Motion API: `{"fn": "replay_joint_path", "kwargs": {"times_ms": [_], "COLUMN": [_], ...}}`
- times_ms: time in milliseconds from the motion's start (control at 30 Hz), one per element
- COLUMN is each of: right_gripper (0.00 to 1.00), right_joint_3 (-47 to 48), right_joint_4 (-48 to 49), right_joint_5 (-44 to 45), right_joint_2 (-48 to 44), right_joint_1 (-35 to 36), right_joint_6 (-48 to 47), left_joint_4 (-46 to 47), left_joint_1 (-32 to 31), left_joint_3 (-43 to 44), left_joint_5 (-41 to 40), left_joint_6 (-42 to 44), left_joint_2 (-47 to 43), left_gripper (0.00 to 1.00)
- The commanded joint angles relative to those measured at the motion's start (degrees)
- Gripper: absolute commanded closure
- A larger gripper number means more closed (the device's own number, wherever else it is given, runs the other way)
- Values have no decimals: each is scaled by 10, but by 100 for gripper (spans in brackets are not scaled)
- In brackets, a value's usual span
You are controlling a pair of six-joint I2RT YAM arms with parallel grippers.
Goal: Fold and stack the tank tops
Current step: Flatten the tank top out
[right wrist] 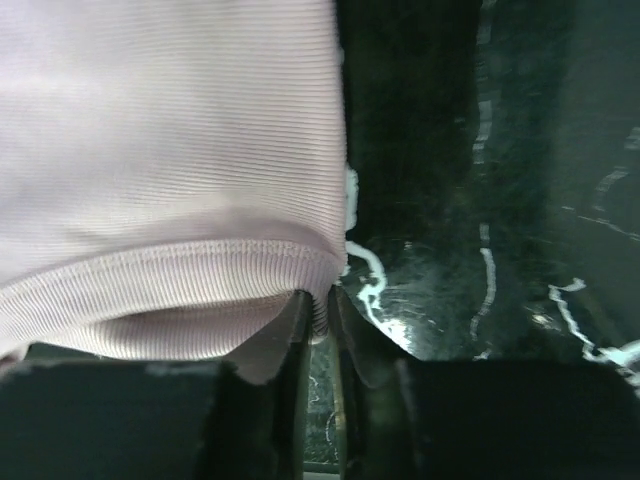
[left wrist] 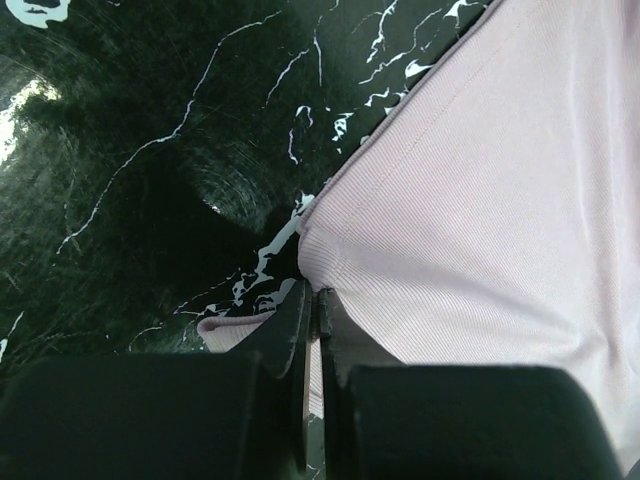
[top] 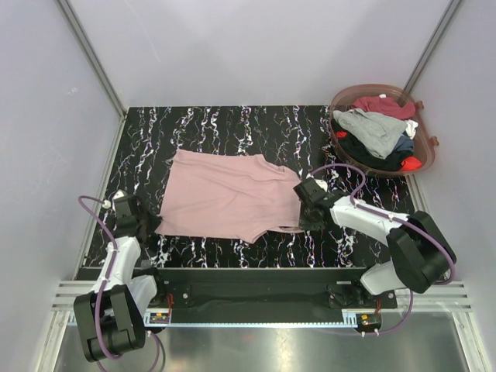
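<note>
Pink tank top (top: pixel 225 194) thin, floppy; your left end effector (left wrist: pixel 314 300) and right end effector (right wrist: pixel 322 305) both pinch its edges; grip corners.

A black tabletop (top: pixel 232 128) veined with white like marble fills the middle of the booth, closed in by a plain pale back wall (top: pixel 256 46) and matching side panels, left (top: pixel 39 155) and right (top: pixel 469 108). Slim aluminium posts (top: pixel 91 58) run up the two back corners. Along the near edge sits a slotted metal rail (top: pixel 66 298), and below it a brushed steel surface (top: pixel 271 349) catches the soft, even light.
</note>
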Motion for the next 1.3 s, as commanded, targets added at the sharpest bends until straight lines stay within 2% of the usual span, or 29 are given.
{"fn": "replay_joint_path", "kwargs": {"times_ms": [0, 100, 233, 433, 667, 700, 733, 867, 933, 967, 1000, 1100, 1167, 1200, 1267], "right_gripper": [83, 84, 82, 77, 67, 64, 61, 50, 47, 45, 43, 41, 41, 41, 42], "right_joint_3": [52, 76, 92, 102, 85, 86, 84, 51, 49, 55, 77, 124, 143, 157, 169], "right_joint_4": [-63, -103, -127, -137, -145, -147, -146, -66, -55, -56, -59, -63, -41, -28, 20], "right_joint_5": [110, 173, 207, 271, 239, 230, 213, 163, 170, 177, 184, 221, 215, 192, 96], "right_joint_2": [-5, -29, -46, -86, -91, -89, -92, -130, -133, -127, -109, -71, -51, -32, -14], "right_joint_1": [6, 10, 24, 108, 124, 124, 124, 123, 122, 121, 120, 114, 87, 43, -11], "right_joint_6": [2, 0, 4, 13, 17, 22, 28, 24, 24, 19, 14, -14, -39, -48, -70], "left_joint_4": [33, 36, 29, 22, 22, 21, 22, 24, 22, 18, -4, -33, -42, -50, -58], "left_joint_1": [4, 4, 4, 4, 4, 5, 4, 5, 4, 4, 4, 3, -6, -13, -43], "left_joint_3": [25, 26, 25, 25, 29, 29, 29, 29, 30, 32, 36, 51, 61, 65, 80], "left_joint_5": [-20, -19, -23, -27, -17, -16, -15, -2, -2, -5, -23, -45, -45, -68, -76], "left_joint_6": [1, -1, -1, 4, 9, 10, 11, 14, 14, 14, 10, 13, 18, 18, 16], "left_joint_2": [9, 9, -5, -27, -18, -17, -16, -19, -27, -29, -36, -62, -78, -92, -103], "left_gripper": [100, 100, 100, 100, 100, 98, 86, 71, 65, 45, 30, 2, 1, 1, 1]}}
